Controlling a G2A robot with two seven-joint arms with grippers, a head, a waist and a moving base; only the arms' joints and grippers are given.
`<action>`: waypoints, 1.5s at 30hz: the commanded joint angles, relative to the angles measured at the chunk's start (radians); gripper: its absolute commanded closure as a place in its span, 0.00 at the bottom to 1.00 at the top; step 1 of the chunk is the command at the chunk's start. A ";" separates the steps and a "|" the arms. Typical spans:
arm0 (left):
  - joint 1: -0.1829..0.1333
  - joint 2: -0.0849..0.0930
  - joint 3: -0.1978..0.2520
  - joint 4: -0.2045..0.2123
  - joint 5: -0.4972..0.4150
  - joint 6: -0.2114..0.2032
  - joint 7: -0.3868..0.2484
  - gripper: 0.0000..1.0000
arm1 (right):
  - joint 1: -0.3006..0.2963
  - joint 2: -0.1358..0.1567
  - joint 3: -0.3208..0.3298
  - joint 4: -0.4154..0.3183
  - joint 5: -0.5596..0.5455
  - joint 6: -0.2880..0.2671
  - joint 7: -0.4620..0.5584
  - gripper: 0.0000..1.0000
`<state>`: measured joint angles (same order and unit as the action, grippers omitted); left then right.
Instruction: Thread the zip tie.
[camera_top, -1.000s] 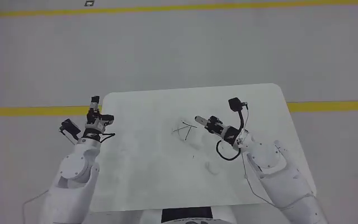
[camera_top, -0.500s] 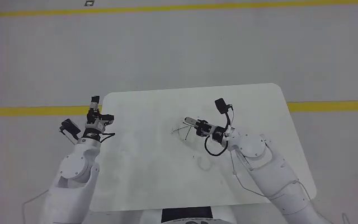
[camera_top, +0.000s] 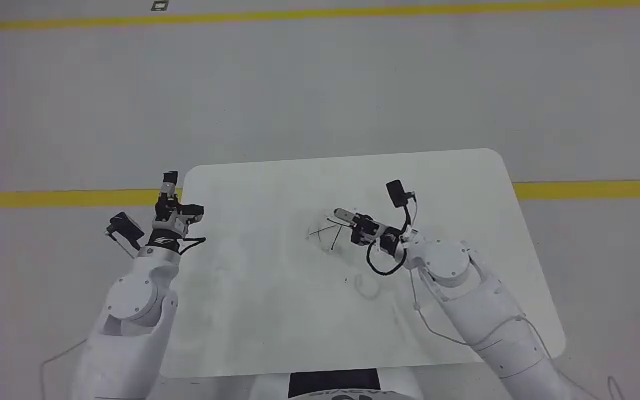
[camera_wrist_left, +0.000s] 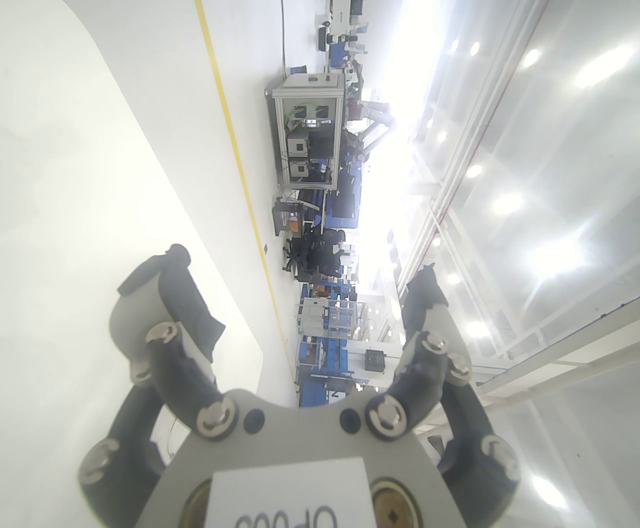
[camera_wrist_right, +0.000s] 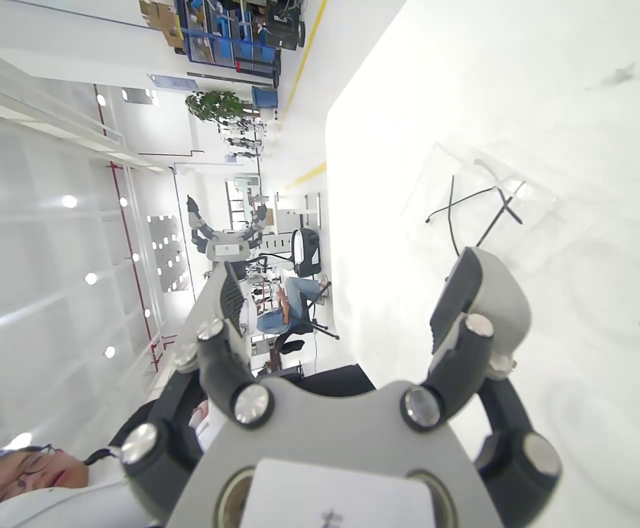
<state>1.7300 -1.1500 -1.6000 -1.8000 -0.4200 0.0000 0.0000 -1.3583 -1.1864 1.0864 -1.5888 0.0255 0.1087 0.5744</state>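
Top view shows thin black plastic zip ties lying crossed near the middle of the white rounded counter, with the right gripper just beside them. In the right wrist view its fingers are spread apart and hold nothing, and the ties rest on a clear plastic sheet. The left gripper is at the counter's left edge, well apart from the ties, its fingers also released and empty.

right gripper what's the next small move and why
Probably ease the right gripper forward and down onto the black zip ties. Its jaws stand open and empty, and the ties lie loose on the table just ahead of its fingertips, not yet gripped.
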 joint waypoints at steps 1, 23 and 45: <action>0.000 0.000 0.000 0.000 0.000 0.000 0.000 0.00 | 0.007 -0.002 -0.006 0.012 0.001 -0.006 -0.004 0.00; 0.000 0.000 0.000 0.000 0.000 0.000 0.000 0.00 | 0.071 -0.015 -0.072 0.008 -0.082 -0.042 -0.004 0.00; 0.000 0.000 0.000 0.000 0.000 0.000 0.000 0.00 | 0.331 -0.045 -0.281 0.132 -0.449 -0.267 0.221 0.00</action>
<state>1.7300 -1.1500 -1.6000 -1.8000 -0.4200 0.0000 0.0000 -1.0278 -1.2312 0.8050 -1.4566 -0.4229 -0.1587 0.7955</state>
